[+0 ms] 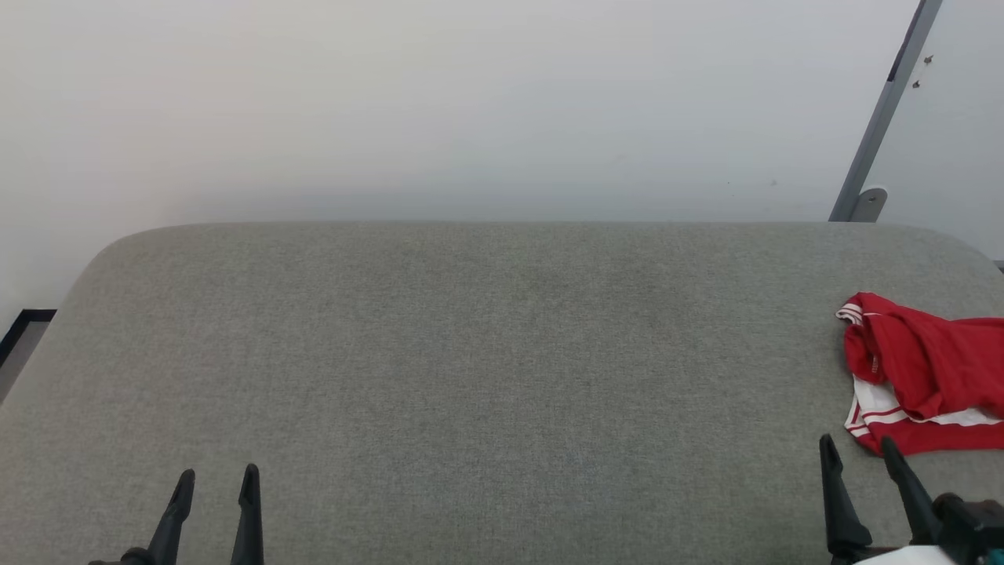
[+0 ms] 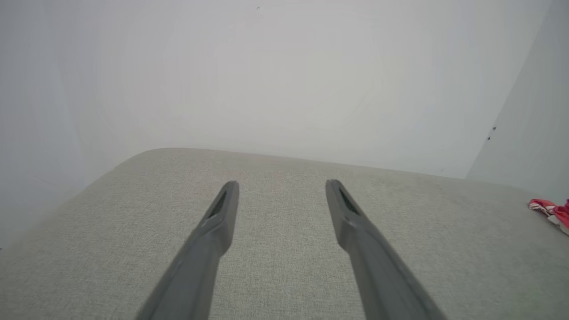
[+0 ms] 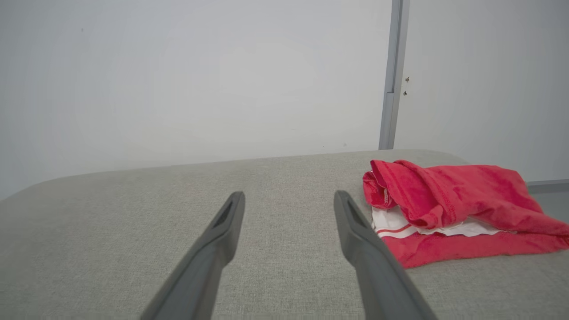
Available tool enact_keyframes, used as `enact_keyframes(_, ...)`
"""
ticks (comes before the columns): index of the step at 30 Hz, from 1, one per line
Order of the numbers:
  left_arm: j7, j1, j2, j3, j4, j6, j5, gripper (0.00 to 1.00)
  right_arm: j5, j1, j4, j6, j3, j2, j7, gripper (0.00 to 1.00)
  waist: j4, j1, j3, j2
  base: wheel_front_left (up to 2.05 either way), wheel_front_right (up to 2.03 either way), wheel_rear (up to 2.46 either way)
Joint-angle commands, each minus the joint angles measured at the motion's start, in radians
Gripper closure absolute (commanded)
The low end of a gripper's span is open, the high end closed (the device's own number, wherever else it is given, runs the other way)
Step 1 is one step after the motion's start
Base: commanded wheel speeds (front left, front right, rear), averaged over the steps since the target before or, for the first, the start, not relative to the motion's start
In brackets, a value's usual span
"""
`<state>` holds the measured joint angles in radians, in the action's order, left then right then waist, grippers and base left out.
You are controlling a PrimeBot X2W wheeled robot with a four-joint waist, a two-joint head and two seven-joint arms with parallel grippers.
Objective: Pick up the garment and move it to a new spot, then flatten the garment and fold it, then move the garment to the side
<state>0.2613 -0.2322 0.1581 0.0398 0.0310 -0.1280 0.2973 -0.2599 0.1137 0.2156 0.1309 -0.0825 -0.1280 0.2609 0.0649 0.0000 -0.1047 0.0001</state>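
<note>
The garment [image 1: 925,373], bright red with white bands and thin red-and-white stripe trim, lies crumpled in a heap at the right edge of the grey padded table [image 1: 486,353]. In the right wrist view the garment [image 3: 453,204] sits just right of my right gripper's fingertips. My right gripper [image 1: 859,447] stands open at the lower right, just in front of the heap and apart from it, holding nothing. At the lower left my left gripper [image 1: 217,475] is open and empty, far from the cloth. A corner of the garment [image 2: 551,211] shows at the left wrist view's right edge.
A white wall rises behind the table's rounded far edge. A grey metal post [image 1: 882,118] with a bracket stands at the back right. Floor with a dark skirting strip [image 1: 20,329] shows past the table's left edge.
</note>
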Motion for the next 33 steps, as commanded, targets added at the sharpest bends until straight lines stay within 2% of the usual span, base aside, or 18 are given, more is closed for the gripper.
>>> enact_keyframes(1,0.005,-0.011,0.001,0.0,-0.001,-0.003,0.002,0.0,0.003,0.01,-0.013,0.0,0.001,0.007,0.004,0.0,-0.002,0.0,0.0,-0.0001,0.0,0.0,0.0)
enact_keyframes(14,0.005,-0.016,0.003,-0.02,0.011,-0.003,-0.007,0.0,0.009,0.052,-0.066,0.0,0.004,0.025,0.004,0.0,-0.011,0.0,0.0,-0.0001,0.0,0.0,0.0)
enact_keyframes(33,0.005,0.004,-0.001,-0.043,0.002,-0.003,-0.01,0.0,0.021,0.057,-0.07,0.0,0.006,0.035,0.004,0.0,-0.006,0.0,-0.003,-0.0001,0.0,0.0,0.0)
